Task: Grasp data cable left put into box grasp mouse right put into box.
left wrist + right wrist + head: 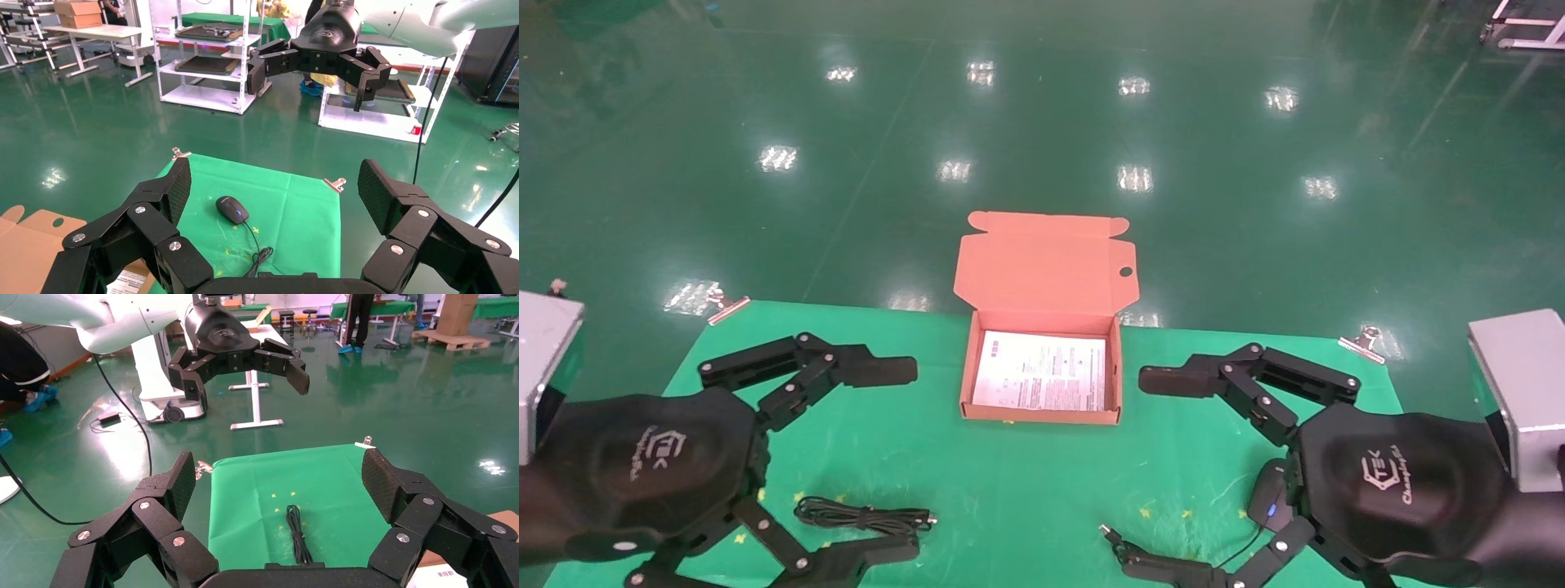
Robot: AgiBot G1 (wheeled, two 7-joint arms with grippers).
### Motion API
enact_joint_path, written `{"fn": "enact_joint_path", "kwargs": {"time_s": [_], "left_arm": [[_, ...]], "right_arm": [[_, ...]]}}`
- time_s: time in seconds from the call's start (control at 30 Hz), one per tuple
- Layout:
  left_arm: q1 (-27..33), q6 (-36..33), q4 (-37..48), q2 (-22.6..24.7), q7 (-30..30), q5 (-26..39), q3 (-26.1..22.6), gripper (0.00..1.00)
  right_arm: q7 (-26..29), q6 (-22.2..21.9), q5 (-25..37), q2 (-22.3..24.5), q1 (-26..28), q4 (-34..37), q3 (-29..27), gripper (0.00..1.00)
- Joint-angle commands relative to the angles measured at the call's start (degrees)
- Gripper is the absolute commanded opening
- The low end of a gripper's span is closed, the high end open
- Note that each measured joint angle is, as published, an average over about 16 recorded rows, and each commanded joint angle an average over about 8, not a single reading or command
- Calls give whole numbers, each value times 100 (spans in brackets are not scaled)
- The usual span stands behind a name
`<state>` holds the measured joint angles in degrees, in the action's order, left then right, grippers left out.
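The orange-brown box [964, 384] stands open at the table's far middle, lid up, white printed sheet inside. The data cable [862, 516], a tied black bundle, lies near the front left; it also shows in the right wrist view [296, 534]. My left gripper [903, 461] hovers open and empty over it. The black mouse [1269, 496] lies at the front right, partly hidden under my right gripper [1144, 472], which is open and empty. Its cord runs to a USB plug [1107, 532]. The mouse shows clearly in the left wrist view [232, 209].
A green cloth [1009, 482] covers the table, held by metal clips [727, 306] at the far corners. Beyond the far edge is shiny green floor. Small yellow marks dot the cloth near the cable and the mouse.
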<state>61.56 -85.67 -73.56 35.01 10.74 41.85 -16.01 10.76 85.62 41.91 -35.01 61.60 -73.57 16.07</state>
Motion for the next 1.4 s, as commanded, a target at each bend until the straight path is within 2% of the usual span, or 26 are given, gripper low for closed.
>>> {"fn": "enact_joint_path", "kwargs": {"time_s": [0.03,0.5,0.7,1.1,1.4], "left_arm": [[0,0,0,0,0,0,0,100],[35,11,13,6,4,50,-24,100],[211,-58,65,18,129,275,-159,100],[1134,-414,166,243,536,1524,-959,100],[1762,-483,276,506,645,2527,-1852,100]], "right_arm": [[0,0,0,0,0,0,0,100],[-31,-14,42,20,5,-5,-4,100],[-229,-13,324,90,60,-57,27,100],[-1211,145,1783,118,556,-293,382,100],[-2073,124,3115,-59,956,-381,871,100]]}}
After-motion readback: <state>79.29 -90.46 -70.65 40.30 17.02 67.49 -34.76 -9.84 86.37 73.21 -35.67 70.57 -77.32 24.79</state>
